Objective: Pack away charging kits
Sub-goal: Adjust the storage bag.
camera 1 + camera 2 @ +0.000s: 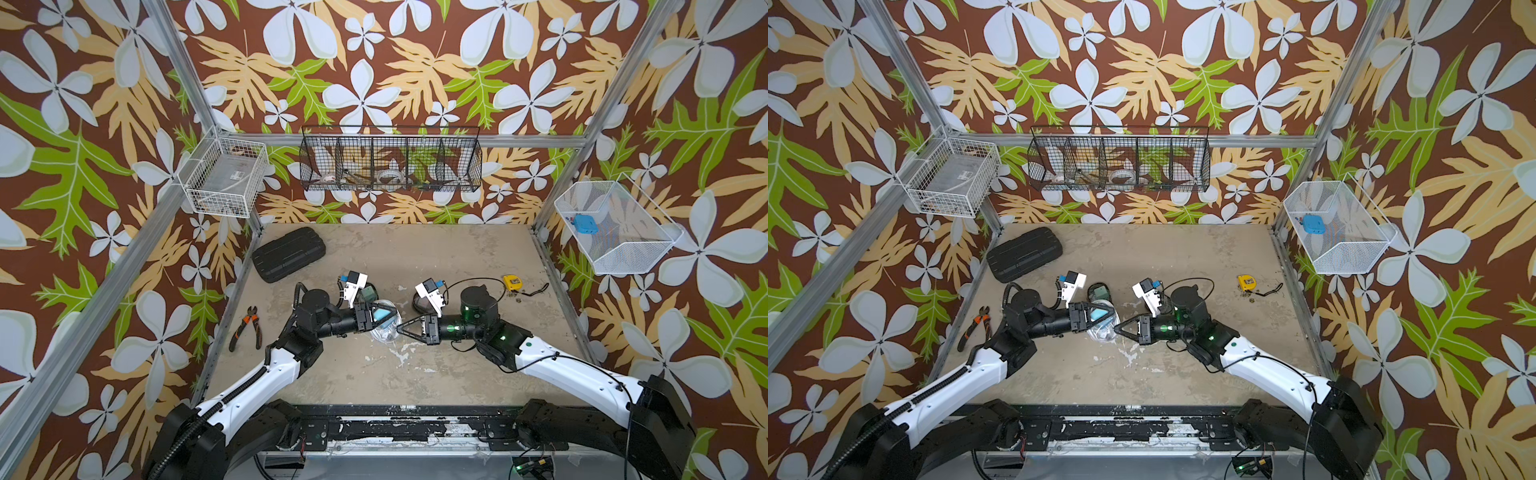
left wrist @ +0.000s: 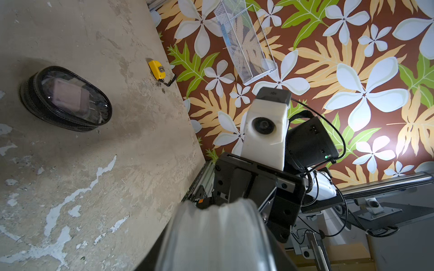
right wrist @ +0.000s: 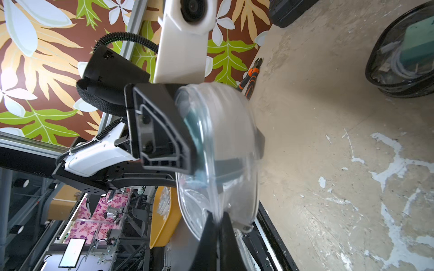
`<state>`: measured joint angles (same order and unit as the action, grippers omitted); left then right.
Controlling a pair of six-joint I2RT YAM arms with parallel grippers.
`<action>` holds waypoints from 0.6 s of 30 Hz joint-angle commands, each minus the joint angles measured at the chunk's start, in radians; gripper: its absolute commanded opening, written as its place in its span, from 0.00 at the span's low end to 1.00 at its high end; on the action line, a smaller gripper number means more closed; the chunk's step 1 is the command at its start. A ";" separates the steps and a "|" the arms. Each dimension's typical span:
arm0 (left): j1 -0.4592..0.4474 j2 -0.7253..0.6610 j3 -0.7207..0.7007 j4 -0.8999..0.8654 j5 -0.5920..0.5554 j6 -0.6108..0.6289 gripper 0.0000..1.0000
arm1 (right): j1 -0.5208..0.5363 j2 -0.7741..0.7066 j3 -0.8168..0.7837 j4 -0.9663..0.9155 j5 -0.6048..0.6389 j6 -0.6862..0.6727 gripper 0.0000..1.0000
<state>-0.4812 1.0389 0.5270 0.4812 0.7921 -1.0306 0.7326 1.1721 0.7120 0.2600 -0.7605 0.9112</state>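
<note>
- On the bare grey tabletop (image 1: pixel 457 374) just behind the left wrist lies a black-rimmed oval clear-plastic pouch (image 3: pixel 404 51). A teal square plug block (image 3: pixel 420 44) and a coiled white cable (image 3: pixel 397 63) show through its window. It looks closed, so I judge this kit packed.
- In the middle, held on edge between the two arms, is a clear-rimmed oval pouch (image 1: pixel 384 330) of see-through plastic with a mint green plug block (image 1: pixel 377 314) inside. Whether its cable is in there too I cannot make out.
- To the right, behind the right wrist, a second black-rimmed pouch (image 2: pixel 65 98) lies flat with a dusty pink plug block (image 2: pixel 68 95) under its window. It also looks closed, though no cable is discernible.
- By my reading two of the three kits are put away. The third has its block in, and what is left is probably closing its rim and setting it down.
- The left gripper (image 1: pixel 386 316) has its jaws part-way open and clamped across the clear-rimmed oval pouch, one finger on each flat face, with the mint green plug block between them.
- The right gripper (image 3: pixel 217 225) has its jaws fully together, pinching the rim at the near end of the same pouch. Whether a zip pull sits between the tips I cannot tell.
</note>
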 commanded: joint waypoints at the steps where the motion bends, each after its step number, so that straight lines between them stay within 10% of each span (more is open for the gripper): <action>1: 0.001 -0.008 -0.004 0.058 -0.015 -0.069 0.20 | 0.001 -0.010 0.024 0.039 -0.004 -0.018 0.11; 4: 0.010 0.003 0.001 0.071 -0.004 -0.119 0.08 | 0.000 -0.061 0.064 -0.083 0.019 -0.135 0.30; 18: 0.059 0.085 0.057 0.184 0.270 -0.263 0.09 | 0.093 -0.220 0.104 -0.419 0.416 -0.671 0.35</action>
<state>-0.4225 1.1236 0.5713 0.6064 0.9878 -1.2453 0.7895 0.9413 0.8116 -0.1188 -0.4637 0.3748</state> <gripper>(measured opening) 0.337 0.332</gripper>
